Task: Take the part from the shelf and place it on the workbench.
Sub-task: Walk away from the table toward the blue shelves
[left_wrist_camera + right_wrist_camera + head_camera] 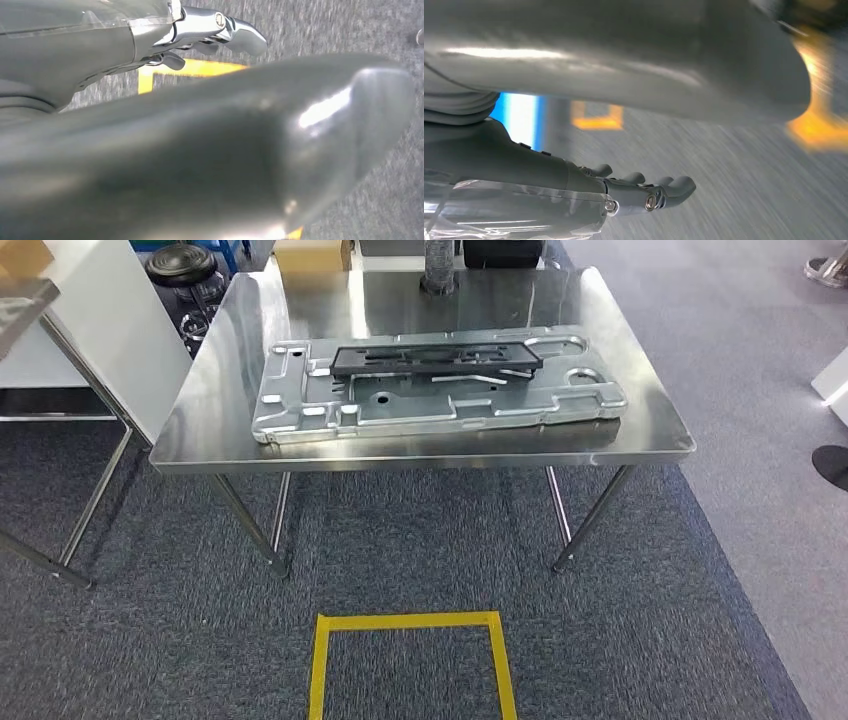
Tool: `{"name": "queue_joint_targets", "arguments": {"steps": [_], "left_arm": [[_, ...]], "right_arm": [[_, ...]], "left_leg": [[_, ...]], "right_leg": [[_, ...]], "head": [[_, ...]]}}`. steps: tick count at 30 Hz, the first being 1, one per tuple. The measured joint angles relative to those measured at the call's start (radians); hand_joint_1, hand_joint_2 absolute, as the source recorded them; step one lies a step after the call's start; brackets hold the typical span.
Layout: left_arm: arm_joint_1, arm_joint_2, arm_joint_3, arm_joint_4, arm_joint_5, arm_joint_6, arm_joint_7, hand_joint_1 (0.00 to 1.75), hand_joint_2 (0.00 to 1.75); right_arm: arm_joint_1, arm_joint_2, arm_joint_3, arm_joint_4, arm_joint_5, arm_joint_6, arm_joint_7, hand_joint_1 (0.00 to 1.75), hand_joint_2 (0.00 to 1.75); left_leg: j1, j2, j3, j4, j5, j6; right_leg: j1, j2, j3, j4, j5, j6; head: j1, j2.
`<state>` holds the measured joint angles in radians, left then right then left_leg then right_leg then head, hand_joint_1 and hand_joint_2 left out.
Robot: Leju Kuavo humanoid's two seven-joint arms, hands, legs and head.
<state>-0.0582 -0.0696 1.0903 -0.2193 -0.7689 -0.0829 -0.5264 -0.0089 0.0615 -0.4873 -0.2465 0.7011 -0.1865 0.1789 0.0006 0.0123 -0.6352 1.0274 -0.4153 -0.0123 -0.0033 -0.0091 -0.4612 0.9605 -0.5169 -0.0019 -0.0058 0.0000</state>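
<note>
The workbench (pixel 200 430) is seen straight ahead from the head view, a shiny steel table on thin legs over grey carpet (pixel 420 540). A large silver plate (pixel 420 405) is laid flat on the workbench, near its front edge, and the part (pixel 436 358), a long black frame, is set on top of that plate, toward the plate's far side. A dark post (pixel 438 265) is planted at the back of the workbench. In front of the workbench, a yellow tape square (pixel 412 622) is marked on the carpet. To the workbench's left, a second steel frame (pixel 90 490) and a white panel (pixel 110 310) are found.

The left hand (pixel 210 35) is shown in its wrist view over the carpet and the tape, fingers stretched out, nothing held. The right hand (pixel 644 192) is caught in its own wrist view, fingers extended side by side, nothing gripped; the floor behind it is blurred.
</note>
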Motion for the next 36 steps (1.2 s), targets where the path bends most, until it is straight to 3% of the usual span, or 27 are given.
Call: {"name": "queue_joint_targets", "arguments": {"steps": [1,3,4,5,6,8,10,11,12,14,15,16,18,19,20,21,22,23,24,26,27,29,31,36], "left_arm": [[0.001,0.000,0.000,0.000,-0.004,-0.002,0.001,0.00,0.00],[0.000,0.000,0.000,0.000,-0.009,-0.006,0.002,0.00,0.00],[-0.001,0.000,0.000,0.000,-0.010,-0.007,0.003,0.00,0.00],[-0.002,0.000,0.000,0.000,-0.011,-0.008,0.002,0.00,0.00],[-0.003,0.000,0.000,0.000,-0.011,-0.008,0.002,0.00,0.00],[-0.005,0.000,0.000,0.000,-0.012,-0.009,0.000,0.00,0.00],[-0.011,0.000,0.000,0.000,-0.013,-0.009,-0.002,0.00,0.00],[-0.015,0.000,0.000,0.000,-0.013,-0.009,-0.003,0.00,0.00],[-0.017,0.000,0.000,0.000,-0.013,-0.009,-0.003,0.00,0.00],[-0.016,0.000,0.000,0.000,-0.013,-0.009,-0.004,0.00,0.00],[-0.015,0.000,0.000,0.000,-0.014,-0.009,-0.004,0.00,0.00],[-0.015,0.000,0.000,0.000,-0.013,-0.008,-0.004,0.00,0.00],[-0.016,0.000,0.001,0.000,-0.013,-0.008,-0.004,0.00,0.00],[-0.015,0.000,0.001,0.000,-0.013,-0.008,-0.004,0.00,0.00],[-0.015,0.000,0.002,0.000,-0.013,-0.008,-0.004,0.00,0.00],[-0.015,0.000,0.003,0.000,-0.012,-0.008,-0.004,0.00,0.00],[-0.015,0.000,0.003,0.000,-0.012,-0.008,-0.004,0.00,0.00],[-0.015,0.000,0.004,0.000,-0.012,-0.008,-0.004,0.00,0.00],[-0.016,-0.001,0.005,0.000,-0.012,-0.008,-0.003,0.00,0.00],[-0.017,-0.003,0.005,0.000,-0.011,-0.008,-0.003,0.00,0.00],[-0.017,-0.003,0.005,0.000,-0.011,-0.008,-0.003,0.00,0.00],[-0.016,-0.004,0.006,0.000,-0.011,-0.008,-0.001,0.00,0.00],[-0.015,-0.004,0.006,0.000,-0.011,-0.008,0.005,0.00,0.00],[-0.014,-0.004,0.006,0.000,-0.011,-0.008,0.012,0.00,0.00]], "right_arm": [[-0.001,-0.001,0.005,0.008,0.008,0.051,0.035,0.00,0.00],[-0.002,-0.003,0.018,0.019,0.029,0.108,0.063,0.00,0.00],[-0.003,-0.004,0.025,0.022,0.037,0.119,0.063,0.00,0.00],[-0.004,-0.004,0.031,0.024,0.043,0.124,0.058,0.00,0.00],[-0.006,-0.004,0.035,0.026,0.048,0.126,0.051,0.00,0.00],[-0.010,-0.005,0.039,0.029,0.052,0.124,0.034,0.00,0.00],[-0.014,-0.005,0.041,0.031,0.055,0.118,0.017,0.00,0.00],[-0.016,-0.006,0.042,0.031,0.056,0.114,0.010,0.00,0.00],[-0.018,-0.007,0.042,0.031,0.056,0.111,0.003,0.00,0.00],[-0.019,-0.011,0.042,0.033,0.055,0.111,-0.005,0.00,0.00],[-0.019,-0.013,0.042,0.034,0.054,0.111,-0.007,0.00,0.00],[-0.019,-0.015,0.042,0.036,0.052,0.112,-0.009,0.00,0.00],[-0.019,-0.016,0.042,0.039,0.049,0.112,-0.012,0.00,0.00],[-0.019,-0.016,0.042,0.040,0.047,0.112,-0.013,0.00,0.00],[-0.019,-0.016,0.042,0.041,0.045,0.112,-0.014,0.00,0.00],[-0.019,-0.017,0.042,0.041,0.042,0.112,-0.015,0.00,0.00],[-0.020,-0.017,0.041,0.041,0.039,0.112,-0.016,0.00,0.00],[-0.020,-0.017,0.040,0.041,0.035,0.113,-0.016,0.00,0.00],[-0.021,-0.018,0.038,0.042,0.031,0.115,-0.015,0.00,0.00],[-0.024,-0.020,0.035,0.042,0.022,0.120,-0.011,0.00,0.00],[-0.026,-0.020,0.033,0.042,0.018,0.125,-0.007,0.00,0.00],[-0.025,-0.020,0.026,0.043,0.007,0.140,0.005,0.00,0.00],[-0.024,-0.020,0.015,0.045,-0.008,0.153,0.012,0.00,0.00],[-0.024,-0.020,0.005,0.046,-0.025,0.160,0.014,0.00,0.00]], "left_leg": [[0.001,-0.002,-0.011,0.034,-0.043,-0.005],[0.004,-0.003,-0.038,0.152,-0.149,-0.012],[0.005,-0.003,-0.046,0.214,-0.178,-0.014],[0.005,-0.003,-0.044,0.258,-0.181,-0.015],[0.005,-0.003,-0.027,0.272,-0.159,-0.015],[0.005,-0.004,0.059,0.196,-0.104,-0.012],[0.002,-0.004,0.173,0.037,-0.120,-0.003],[0.000,-0.004,0.208,-0.022,-0.140,0.004],[-0.002,-0.004,0.222,-0.055,-0.153,0.012],[-0.003,-0.001,0.209,-0.061,-0.138,0.030],[-0.002,0.001,0.197,-0.062,-0.124,0.039],[0.000,0.003,0.183,-0.064,-0.109,0.047],[0.000,0.003,0.149,-0.063,-0.081,0.055],[-0.001,0.003,0.131,-0.061,-0.067,0.055],[-0.002,0.003,0.112,-0.058,-0.054,0.054],[-0.002,0.004,0.092,-0.055,-0.042,0.052],[-0.002,0.004,0.073,-0.050,-0.030,0.050],[-0.002,0.004,0.055,-0.044,-0.020,0.047],[-0.003,0.004,0.041,-0.039,-0.012,0.044],[-0.006,0.004,0.022,-0.030,0.003,0.035],[-0.007,0.005,0.017,-0.028,0.012,0.029],[-0.005,0.005,0.012,-0.028,0.024,0.017],[-0.002,0.001,0.004,-0.011,0.003,0.007],[0.000,-0.003,-0.010,0.026,-0.042,0.001]], "right_leg": [[-0.002,-0.002,-0.012,-0.002,0.013,-0.006],[0.000,-0.004,-0.046,0.002,0.040,-0.013],[0.001,-0.004,-0.066,0.005,0.053,-0.014],[0.002,-0.004,-0.086,0.009,0.066,-0.013],[0.002,-0.004,-0.107,0.014,0.079,-0.012],[0.002,-0.004,-0.145,0.027,0.102,-0.006],[0.005,-0.004,-0.173,0.041,0.121,0.003],[0.005,-0.005,-0.180,0.044,0.131,0.008],[0.005,-0.006,-0.184,0.043,0.142,0.014],[0.003,-0.005,-0.190,0.041,0.154,0.026],[0.001,-0.002,-0.197,0.053,0.132,0.032],[-0.001,0.000,-0.208,0.084,0.089,0.039],[-0.006,0.003,-0.234,0.199,-0.027,0.050],[-0.008,0.003,-0.243,0.265,-0.063,0.054],[-0.009,0.004,-0.243,0.314,-0.072,0.056],[-0.010,0.004,-0.229,0.335,-0.056,0.057],[-0.010,0.004,-0.198,0.321,-0.027,0.056],[-0.010,0.004,-0.152,0.276,0.000,0.053],[-0.008,0.004,-0.087,0.200,0.008,0.047],[-0.003,0.004,0.023,0.046,-0.022,0.031],[0.001,0.004,0.053,-0.003,-0.038,0.022],[0.001,0.003,0.053,-0.025,-0.036,0.007],[-0.002,0.000,0.045,-0.030,-0.020,-0.005],[-0.002,-0.002,0.037,-0.030,-0.011,-0.012]], "head": [[-0.001,0.000],[-0.003,0.000],[-0.003,0.000],[-0.003,0.000],[-0.004,0.000],[-0.004,0.000],[-0.003,0.000],[-0.003,0.000],[-0.003,0.000],[-0.004,0.000],[-0.004,0.000],[-0.002,0.000],[0.002,0.000],[0.004,0.000],[0.004,0.000],[0.004,0.000],[0.004,0.000],[0.004,0.000],[0.004,0.000],[0.003,0.000],[0.003,0.000],[0.003,0.000],[0.003,0.000],[0.000,0.000]]}}
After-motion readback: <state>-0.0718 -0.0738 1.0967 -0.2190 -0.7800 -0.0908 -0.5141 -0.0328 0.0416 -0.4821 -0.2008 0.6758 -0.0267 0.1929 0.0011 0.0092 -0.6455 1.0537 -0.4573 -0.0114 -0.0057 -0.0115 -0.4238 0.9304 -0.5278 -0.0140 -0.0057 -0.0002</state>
